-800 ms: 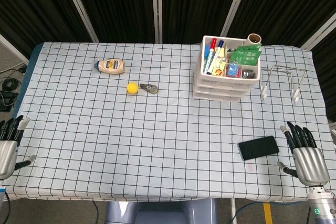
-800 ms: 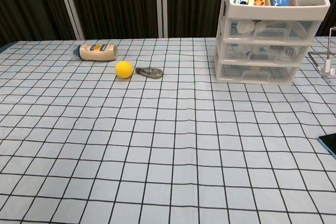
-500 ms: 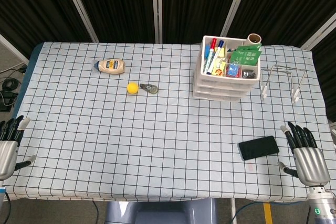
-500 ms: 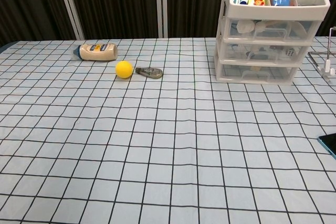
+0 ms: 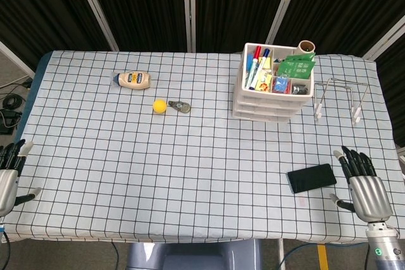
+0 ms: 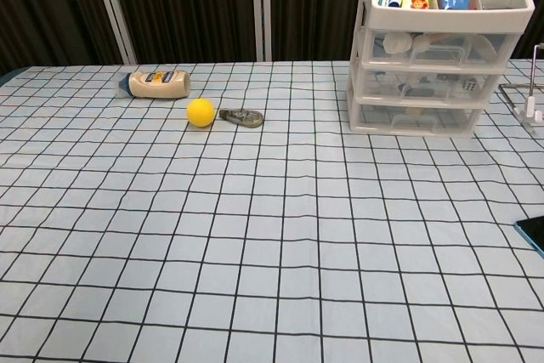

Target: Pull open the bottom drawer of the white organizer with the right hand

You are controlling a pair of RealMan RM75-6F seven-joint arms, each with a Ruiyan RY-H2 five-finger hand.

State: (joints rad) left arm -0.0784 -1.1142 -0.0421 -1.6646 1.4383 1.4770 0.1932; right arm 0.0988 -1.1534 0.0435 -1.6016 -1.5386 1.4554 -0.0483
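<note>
The white organizer stands at the far right of the table, three drawers stacked under a top tray of pens and packets. Its bottom drawer is closed. My right hand hovers at the table's near right corner, fingers spread and holding nothing, well short of the organizer. My left hand sits at the near left edge, fingers apart and empty. Neither hand appears in the chest view.
A black phone lies just left of my right hand. A wire rack stands right of the organizer. A mayonnaise bottle, yellow ball and correction tape dispenser lie at the far left-centre.
My right hand has shifted slightly forward and left, toward the phone. My left hand has barely moved. The organizer is unchanged.
</note>
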